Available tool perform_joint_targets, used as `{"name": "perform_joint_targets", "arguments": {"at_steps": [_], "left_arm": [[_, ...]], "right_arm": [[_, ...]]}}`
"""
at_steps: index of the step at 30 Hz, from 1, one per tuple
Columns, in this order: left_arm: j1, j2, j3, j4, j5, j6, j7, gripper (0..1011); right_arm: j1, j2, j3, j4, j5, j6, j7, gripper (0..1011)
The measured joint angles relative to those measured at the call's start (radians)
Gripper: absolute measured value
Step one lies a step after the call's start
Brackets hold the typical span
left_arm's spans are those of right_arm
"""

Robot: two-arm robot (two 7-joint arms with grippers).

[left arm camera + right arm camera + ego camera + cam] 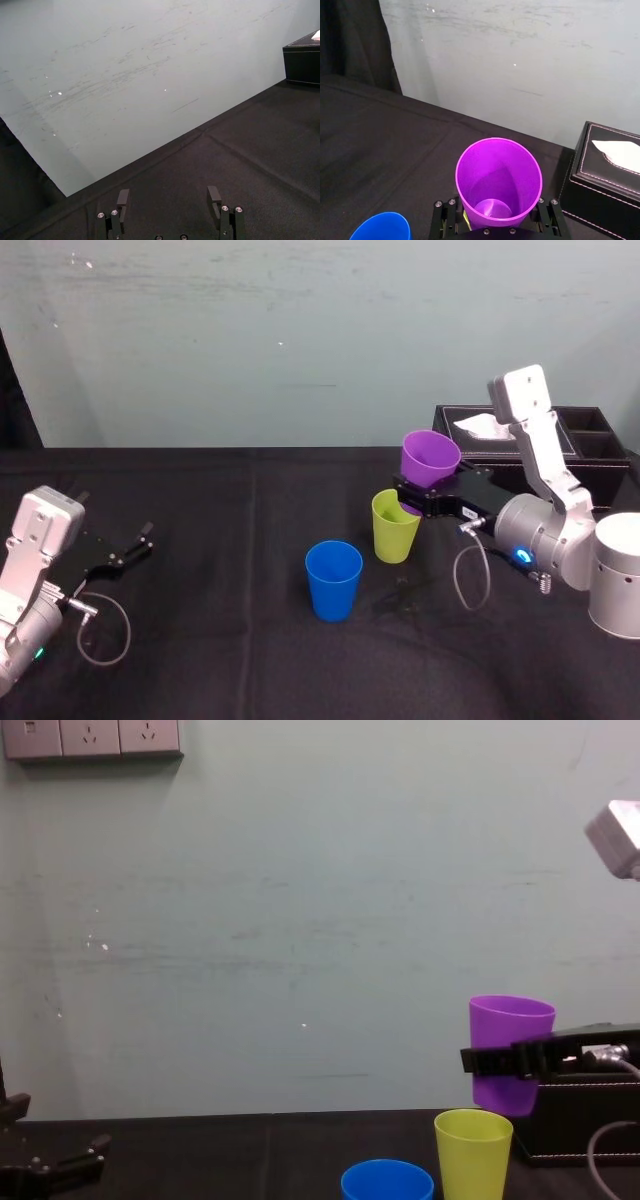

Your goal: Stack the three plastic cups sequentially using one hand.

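- Above the right side of the black table (200, 640), the right gripper (428, 488) is clamped around the purple cup (431, 455), which is upright and lifted clear of the surface.
- The purple cup hangs just above and slightly behind the yellow-green cup (395, 527). Its base is near that cup's rim, not inside it.
- The yellow-green cup and the blue cup (333, 580) stand upright, near each other but apart, both empty.
- Assessment: no cup is nested yet. The first stacking is under way and a second one remains.
- The left gripper (135, 543) sits idle at the far left, fingers spread, holding nothing.
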Motion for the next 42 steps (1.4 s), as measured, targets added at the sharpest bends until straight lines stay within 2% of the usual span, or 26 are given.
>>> {"name": "perform_joint_targets", "arguments": {"at_steps": [7, 23, 42], "left_arm": [[0.0, 0.0, 0.0, 0.0, 0.0, 0.0, 0.0, 1000], [0.0, 0.0, 0.0, 0.0, 0.0, 0.0, 0.0, 1000], [0.0, 0.0, 0.0, 0.0, 0.0, 0.0, 0.0, 1000]], "right_arm": [[0.034, -0.006, -0.025, 0.047, -0.011, -0.016, -0.002, 716], [0.086, -0.025, -0.054, 0.136, -0.032, -0.068, -0.002, 716], [0.105, -0.045, -0.067, 0.198, -0.05, -0.095, -0.002, 716]]}}
